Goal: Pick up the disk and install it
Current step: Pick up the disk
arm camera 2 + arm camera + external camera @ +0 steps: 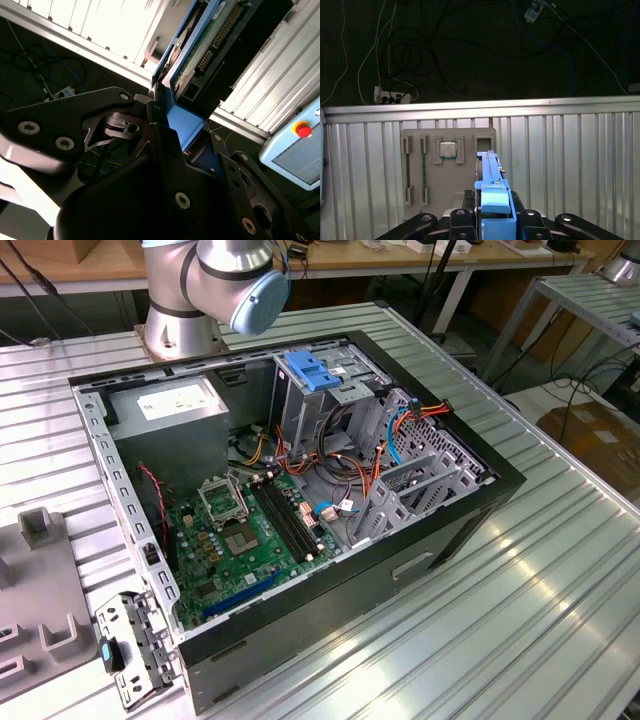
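Clamping the disk (212, 42) between them, the black fingers (150, 106) of the gripper (175, 117) press on its blue side rails, and the second wrist view shows its green circuit board. In the first wrist view the disk (492, 172) stands edge-on in the gripper (495, 212), held over the ribbed metal table (570, 165) near a grey fixture tray (450, 185) that carries a processor chip (447, 149). In the exterior view the open computer case (450, 540) lies on the table, a blue bracket (312, 370) atop its drive cage, the arm (220, 280) behind it.
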`<state>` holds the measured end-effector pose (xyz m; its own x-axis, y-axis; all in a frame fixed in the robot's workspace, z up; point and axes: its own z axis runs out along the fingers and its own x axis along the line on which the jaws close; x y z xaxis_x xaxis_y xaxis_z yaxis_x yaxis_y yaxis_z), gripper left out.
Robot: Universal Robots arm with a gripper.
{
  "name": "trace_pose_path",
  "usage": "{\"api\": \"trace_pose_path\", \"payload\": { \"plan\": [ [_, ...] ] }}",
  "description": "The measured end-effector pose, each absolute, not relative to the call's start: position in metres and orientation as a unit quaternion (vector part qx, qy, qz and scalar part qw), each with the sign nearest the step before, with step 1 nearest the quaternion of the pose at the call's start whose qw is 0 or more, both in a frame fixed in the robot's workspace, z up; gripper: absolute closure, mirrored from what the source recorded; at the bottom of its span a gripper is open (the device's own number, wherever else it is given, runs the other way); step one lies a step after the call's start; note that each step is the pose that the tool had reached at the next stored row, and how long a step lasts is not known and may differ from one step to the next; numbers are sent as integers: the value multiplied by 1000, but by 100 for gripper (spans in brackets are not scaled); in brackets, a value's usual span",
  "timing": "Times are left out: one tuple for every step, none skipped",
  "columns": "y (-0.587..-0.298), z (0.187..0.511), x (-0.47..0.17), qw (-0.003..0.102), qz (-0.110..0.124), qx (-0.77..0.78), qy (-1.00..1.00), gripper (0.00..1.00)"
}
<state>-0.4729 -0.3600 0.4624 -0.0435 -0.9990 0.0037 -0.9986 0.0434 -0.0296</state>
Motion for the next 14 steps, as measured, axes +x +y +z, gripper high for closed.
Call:
{"api": "trace_pose_path", "payload": {
  "plan": [
    [-360,462,-473,9,-12,-691,722,63],
    [-360,462,-473,9,-12,-691,722,63],
    [-360,463,-473,9,-12,-691,722,63],
    [-360,463,-473,9,-12,-691,722,63],
    [-360,463,-473,9,-12,-691,722,63],
    [-360,464,-473,9,-12,-691,722,63],
    [-360,466,-473,9,-12,-691,722,63],
    [-360,467,-473,9,-12,-691,722,63],
    [-360,469,-473,9,-12,-691,722,63],
    [-360,470,-473,9,-12,-691,722,63],
    [-360,471,-473,9,-12,-691,722,63],
    [-360,473,-473,9,-12,-691,722,63],
    [-360,474,-473,9,-12,-691,722,63],
    [-360,475,-473,9,-12,-691,722,63]
  ]
}}
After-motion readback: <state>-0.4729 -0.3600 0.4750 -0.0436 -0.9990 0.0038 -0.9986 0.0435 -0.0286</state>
